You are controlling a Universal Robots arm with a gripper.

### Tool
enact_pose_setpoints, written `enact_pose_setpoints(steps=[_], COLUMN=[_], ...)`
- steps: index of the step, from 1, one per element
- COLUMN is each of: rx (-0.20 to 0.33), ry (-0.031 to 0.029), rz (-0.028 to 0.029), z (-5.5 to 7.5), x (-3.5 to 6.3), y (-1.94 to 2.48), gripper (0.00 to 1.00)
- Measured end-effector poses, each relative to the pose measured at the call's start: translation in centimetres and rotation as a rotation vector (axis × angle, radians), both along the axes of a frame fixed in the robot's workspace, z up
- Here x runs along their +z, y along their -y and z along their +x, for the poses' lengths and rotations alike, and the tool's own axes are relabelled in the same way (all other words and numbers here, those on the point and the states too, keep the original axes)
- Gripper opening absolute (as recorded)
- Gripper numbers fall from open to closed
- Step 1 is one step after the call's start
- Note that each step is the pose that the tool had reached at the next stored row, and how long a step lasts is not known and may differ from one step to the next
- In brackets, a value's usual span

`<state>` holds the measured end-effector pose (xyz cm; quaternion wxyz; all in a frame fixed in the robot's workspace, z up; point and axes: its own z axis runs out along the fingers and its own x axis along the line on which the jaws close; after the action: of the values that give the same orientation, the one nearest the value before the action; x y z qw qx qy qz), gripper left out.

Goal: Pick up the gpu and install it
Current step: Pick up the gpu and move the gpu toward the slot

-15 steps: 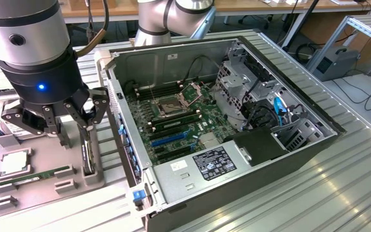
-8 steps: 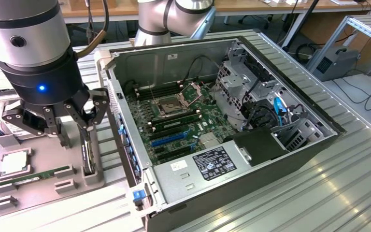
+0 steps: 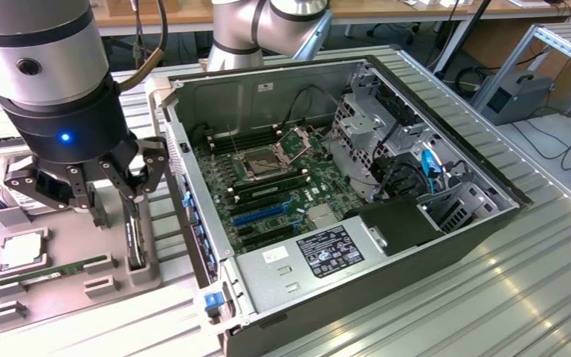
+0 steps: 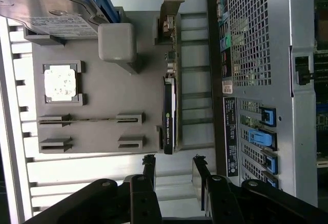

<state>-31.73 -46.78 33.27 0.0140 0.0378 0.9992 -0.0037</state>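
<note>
While the gripper (image 3: 107,212) hung over the grey tray (image 3: 68,286) with its jaws spread wide and empty, the gpu (image 3: 137,239) stood on edge in a slot at the tray's three o'clock side in the exterior view, roughly nine o'clock from the open computer case (image 3: 265,82). The step in hand looked like the approach to the pick. The fingertips (image 4: 149,165) sat just off the card's end, so a sound grasp would likely call for centring the jaws astride its thin edge.
</note>
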Motion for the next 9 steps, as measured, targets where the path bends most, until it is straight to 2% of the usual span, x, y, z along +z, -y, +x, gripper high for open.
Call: enact_pose_setpoints(steps=[9], rx=[0.0], ry=[0.0001], rz=[-0.001], z=[0.0], x=[-0.31], y=[0.0], gripper=[0.42])
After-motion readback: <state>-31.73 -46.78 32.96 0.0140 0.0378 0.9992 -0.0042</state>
